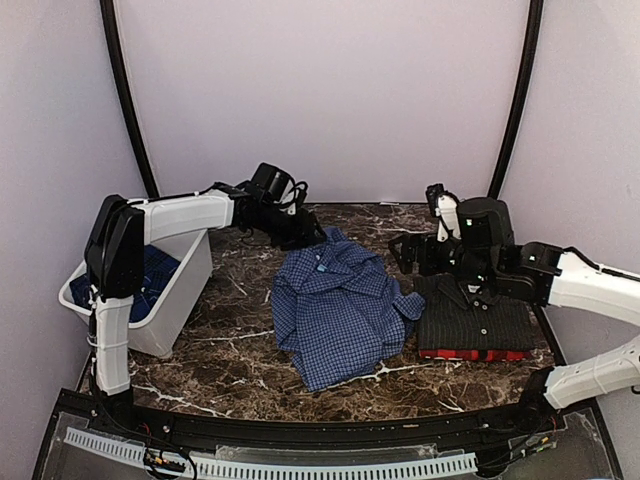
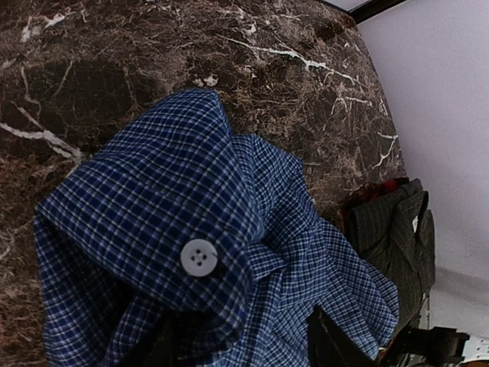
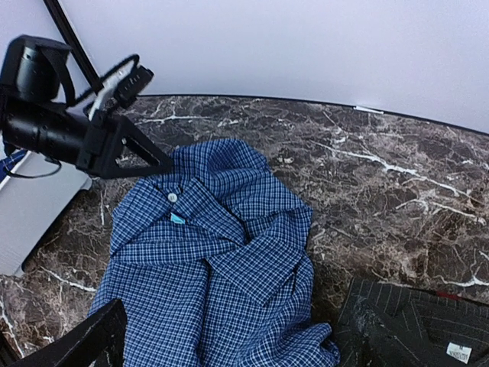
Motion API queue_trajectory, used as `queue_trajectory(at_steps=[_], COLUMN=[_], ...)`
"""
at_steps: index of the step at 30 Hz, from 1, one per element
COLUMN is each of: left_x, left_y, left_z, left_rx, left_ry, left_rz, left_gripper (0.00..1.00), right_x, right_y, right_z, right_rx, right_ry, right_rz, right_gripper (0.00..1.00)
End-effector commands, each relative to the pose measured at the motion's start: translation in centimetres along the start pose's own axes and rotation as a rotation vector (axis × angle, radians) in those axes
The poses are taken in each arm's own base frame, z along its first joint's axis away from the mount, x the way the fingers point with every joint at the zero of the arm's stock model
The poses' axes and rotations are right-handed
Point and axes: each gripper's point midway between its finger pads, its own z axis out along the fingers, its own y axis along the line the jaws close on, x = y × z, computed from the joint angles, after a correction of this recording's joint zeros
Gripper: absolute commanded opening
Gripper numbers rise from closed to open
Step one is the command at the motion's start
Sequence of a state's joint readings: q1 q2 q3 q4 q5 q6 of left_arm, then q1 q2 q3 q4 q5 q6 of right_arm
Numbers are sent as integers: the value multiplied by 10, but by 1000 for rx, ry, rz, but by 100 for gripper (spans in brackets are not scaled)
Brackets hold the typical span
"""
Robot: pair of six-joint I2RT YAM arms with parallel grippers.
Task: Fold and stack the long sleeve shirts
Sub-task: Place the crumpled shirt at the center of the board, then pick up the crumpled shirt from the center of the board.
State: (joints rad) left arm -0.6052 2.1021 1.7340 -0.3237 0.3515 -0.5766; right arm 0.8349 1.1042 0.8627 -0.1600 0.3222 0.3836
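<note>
Blue check shirt [image 1: 335,310] in a heap beside the black pinstripe shirt [image 1: 475,318].

The blue-checked shirt [image 1: 340,310] is matt cloth, the table [image 1: 230,345] glossy marbled stone, the bin [image 1: 168,318] plastic.

Top cam: fixed, high up at the near side, looks down & fwd over the whole marble table [image 1: 240,360], far off. Left wrist cam: v. close, tilted down onto the blue check shirt [image 2: 176,199], facing across toward the black shirt [image 2: 393,229] at frame right. Right wrist cam: mid-range, low, faces the other way, over the blue check shirt to the left arm [image 3: 46,130]. All 3 share both shirts & tabletop.
</note>
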Motion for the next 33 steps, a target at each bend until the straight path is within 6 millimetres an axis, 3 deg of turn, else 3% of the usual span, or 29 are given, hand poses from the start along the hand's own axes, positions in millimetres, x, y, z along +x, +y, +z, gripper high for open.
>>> queue_trajectory(at_steps=[1, 4, 6, 10, 15, 20, 24, 25, 30, 33], left_x=[-41, -46, -49, -43, -6, 46, 99, 106, 151, 164], left_y=[-18, -22, -23, -23, -22, -33, -31, -36, -21, -14], left_z=[-49, -72, -90, -120, -136, -134, -122, -120, -97, -87], left_rx=[-20, -50, -74, -106, -86, -49, -27, -5, -6, -22], left_ry=[-138, -182, -222, -272, -241, -166, -76, -69, 22, 53], left_rz=[37, 47, 59, 72, 66, 68, 46, 38, -5, -16], left_gripper=[68, 86, 91, 94, 93, 88, 77, 73, 61, 55], right_x=[24, 37, 42, 49, 58, 70, 78, 81, 97, 105], right_y=[-8, -6, -5, 1, 10, 17, 16, 15, 18, 17], right_z=[10, 18, 23, 32, 44, 57, 69, 72, 91, 101], right_rx=[31, 23, 21, 0, -29, -45, -11, 3, 20, 36], right_ry=[66, 104, 126, 158, 206, 269, 318, 330, 387, 409], right_rz=[31, 47, 49, 51, 40, 25, 25, 27, 47, 64], right_gripper=[99, 98, 98, 98, 96, 94, 92, 91, 89, 89])
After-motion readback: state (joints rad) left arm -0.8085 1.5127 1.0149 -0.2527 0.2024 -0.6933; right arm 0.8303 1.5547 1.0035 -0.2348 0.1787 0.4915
